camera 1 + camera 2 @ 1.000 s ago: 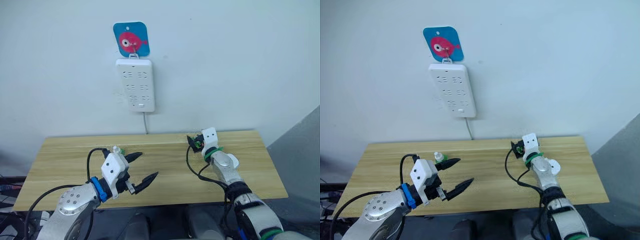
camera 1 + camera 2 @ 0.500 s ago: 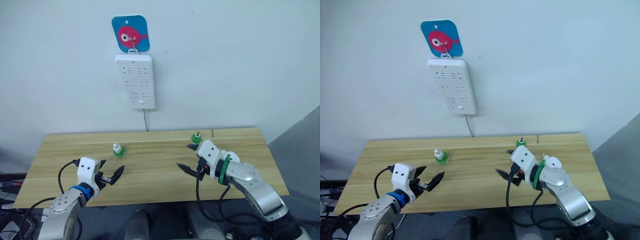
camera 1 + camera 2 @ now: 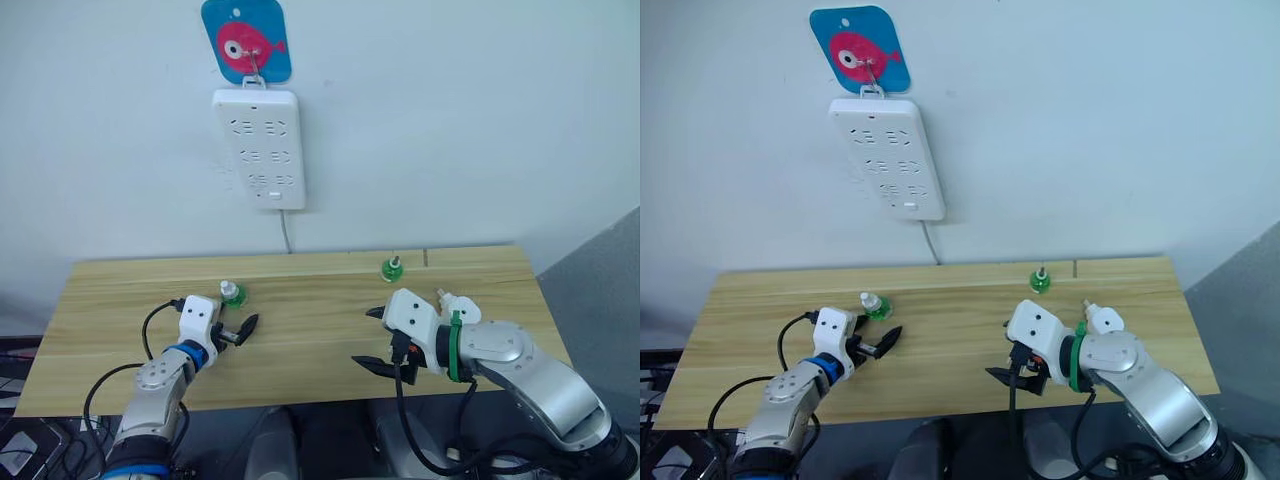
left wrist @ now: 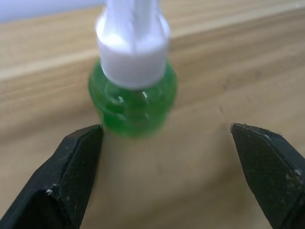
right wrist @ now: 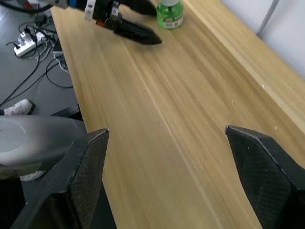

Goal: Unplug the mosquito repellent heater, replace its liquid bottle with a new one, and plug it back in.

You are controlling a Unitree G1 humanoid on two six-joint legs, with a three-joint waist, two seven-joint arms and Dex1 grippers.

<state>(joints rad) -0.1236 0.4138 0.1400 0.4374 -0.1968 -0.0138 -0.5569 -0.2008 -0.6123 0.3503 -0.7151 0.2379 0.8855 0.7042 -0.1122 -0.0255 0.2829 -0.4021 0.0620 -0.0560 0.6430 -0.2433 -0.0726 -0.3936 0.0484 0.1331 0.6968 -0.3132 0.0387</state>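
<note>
In the left eye view the left gripper [image 3: 238,331] lay open just short of a green liquid bottle [image 3: 233,294] with a white cap, near the bench's [image 3: 120,330] far edge toward its left end; a second green bottle [image 3: 390,268] stood at the far edge right of centre, and the right gripper [image 3: 374,338] hung spread over the middle. The white heater lay on the table at the right, just behind the right gripper's wrist; the power strip [image 3: 257,148] on the wall carried nothing. In the left wrist view both fingers [image 4: 71,171] flanked the bottle, not touching. It looked light, smooth and tippy, best pinched low on the round body. In the right wrist view the jaws gaped over bare wood.

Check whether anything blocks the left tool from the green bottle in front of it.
Nothing visible does. The left tool is open, facing the green bottle, with bare table between them.
</note>
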